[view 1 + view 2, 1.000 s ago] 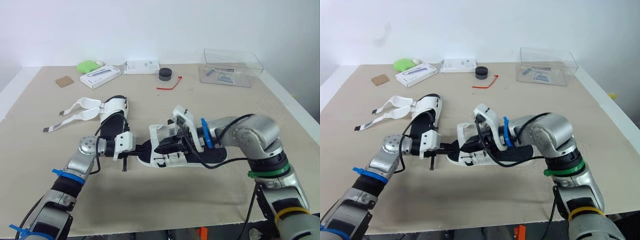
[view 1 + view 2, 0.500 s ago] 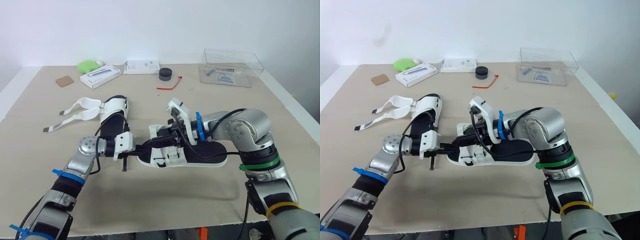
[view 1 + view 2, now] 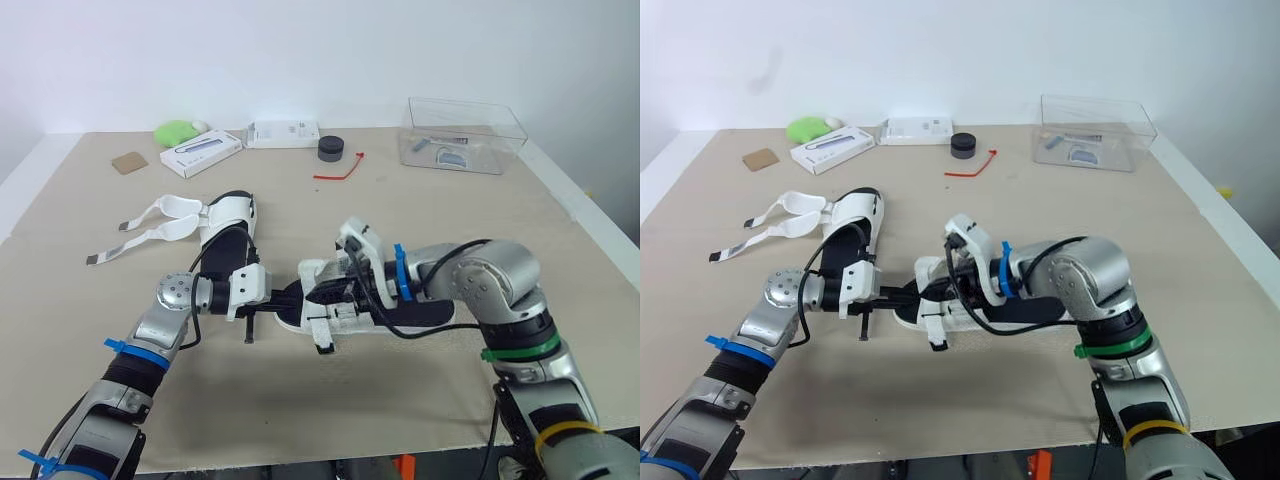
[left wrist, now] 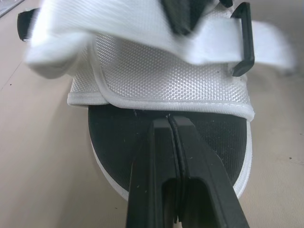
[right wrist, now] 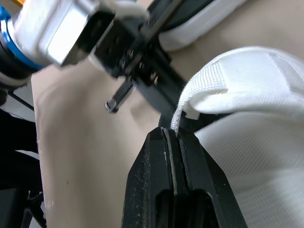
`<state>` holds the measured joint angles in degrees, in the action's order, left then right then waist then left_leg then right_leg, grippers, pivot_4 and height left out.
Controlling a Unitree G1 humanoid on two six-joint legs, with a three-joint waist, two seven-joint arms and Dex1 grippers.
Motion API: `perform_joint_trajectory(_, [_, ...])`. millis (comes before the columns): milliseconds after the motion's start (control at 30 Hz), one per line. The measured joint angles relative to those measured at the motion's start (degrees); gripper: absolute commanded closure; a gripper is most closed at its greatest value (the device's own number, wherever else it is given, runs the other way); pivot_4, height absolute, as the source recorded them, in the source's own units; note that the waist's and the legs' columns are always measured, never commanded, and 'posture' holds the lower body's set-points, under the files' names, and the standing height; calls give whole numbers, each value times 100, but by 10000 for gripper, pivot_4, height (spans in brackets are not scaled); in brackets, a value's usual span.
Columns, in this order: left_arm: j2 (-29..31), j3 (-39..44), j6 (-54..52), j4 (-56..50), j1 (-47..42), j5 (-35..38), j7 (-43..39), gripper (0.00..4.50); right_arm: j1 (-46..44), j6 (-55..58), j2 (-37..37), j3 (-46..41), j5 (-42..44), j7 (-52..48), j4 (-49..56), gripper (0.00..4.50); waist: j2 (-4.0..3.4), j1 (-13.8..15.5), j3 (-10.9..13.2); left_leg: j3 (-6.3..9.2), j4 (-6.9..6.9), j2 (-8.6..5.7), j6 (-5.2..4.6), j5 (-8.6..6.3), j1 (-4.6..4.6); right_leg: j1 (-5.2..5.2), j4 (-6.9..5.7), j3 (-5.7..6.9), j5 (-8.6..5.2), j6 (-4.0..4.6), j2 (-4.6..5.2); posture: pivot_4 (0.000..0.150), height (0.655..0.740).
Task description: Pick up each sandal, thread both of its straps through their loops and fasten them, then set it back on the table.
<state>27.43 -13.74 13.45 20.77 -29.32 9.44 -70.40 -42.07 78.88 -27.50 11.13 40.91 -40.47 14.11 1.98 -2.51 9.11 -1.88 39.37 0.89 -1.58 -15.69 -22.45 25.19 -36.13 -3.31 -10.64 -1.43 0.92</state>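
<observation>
White sandal [image 3: 430,311] lies lengthwise between your arms; left gripper [image 3: 288,295], fingers together, touches its toe; right gripper [image 3: 325,296] has its fingers clamped on a strap [image 5: 223,78] edge.

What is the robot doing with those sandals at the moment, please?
The robot is working on the near sandal, which lies on the table. Its left claw is shut at one end of its sole, and its right claw is shut on a white strap. The other sandal lies further back, its straps loose.
</observation>
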Motion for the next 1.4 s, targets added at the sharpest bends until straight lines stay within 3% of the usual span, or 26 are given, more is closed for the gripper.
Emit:
perform_joint_trajectory(267, [-3,-11,26,-1,4,0,-4,45000,404,-110,-176,-3,0,89,713,44738,-3,0,-2,7,-1,-1,0,0,1,-4,1,5,-6,-1,-1,1500,7400])
perform_joint_trajectory(300, [-4,-16,26,0,1,0,-2,45000,404,-144,-218,15,-1,69,739,38228,-3,1,-3,7,-1,-2,0,0,1,-4,1,5,-6,-1,0,1500,7400])
perform_joint_trajectory(567, [-7,-35,25,4,-3,0,-3,45000,267,-833,-1060,105,84,-853,793,2354,-3,2,-2,10,0,-8,0,0,1,-6,2,5,-7,-4,4,1500,7400])
perform_joint_trajectory(600, [-7,-36,25,2,-3,0,-2,45000,233,-823,-1137,-1,184,-970,766,675,-4,5,-2,10,0,-8,0,0,1,-6,2,6,-7,-4,4,1500,7400])
perform_joint_trajectory(733, [8,-36,21,-36,7,0,-21,45000,163,-497,-1517,-810,1047,-1462,773,675,-3,7,-2,15,-4,-6,-1,-1,1,-7,3,8,-10,-1,2,1500,7400])
perform_joint_trajectory(867, [19,-30,18,-60,18,2,-29,45000,898,-12,-1239,-1137,1991,-1195,1245,675,-1,10,-3,30,-6,-3,-1,-1,1,-11,0,11,-15,3,-5,1500,7400])
perform_joint_trajectory(1067, [31,8,-20,-46,22,21,-111,45000,2109,-330,-732,-648,1261,40,1557,675,-1,-3,-11,13,-5,-3,1,0,4,-5,-1,5,-12,-2,-1,1500,7400])
perform_joint_trajectory(1333, [43,47,-100,-60,15,24,-136,45000,2158,-484,-505,-649,1051,488,1477,675,-4,-4,-13,14,0,-5,4,2,5,-9,-1,2,-8,-6,-4,1500,7400])
perform_joint_trajectory(1400, [52,62,-107,-60,21,23,-137,45000,2144,-492,-399,-660,1057,569,1412,5882,-4,-5,-13,15,0,-2,4,2,6,-9,-1,2,-7,-5,-7,1500,7400])
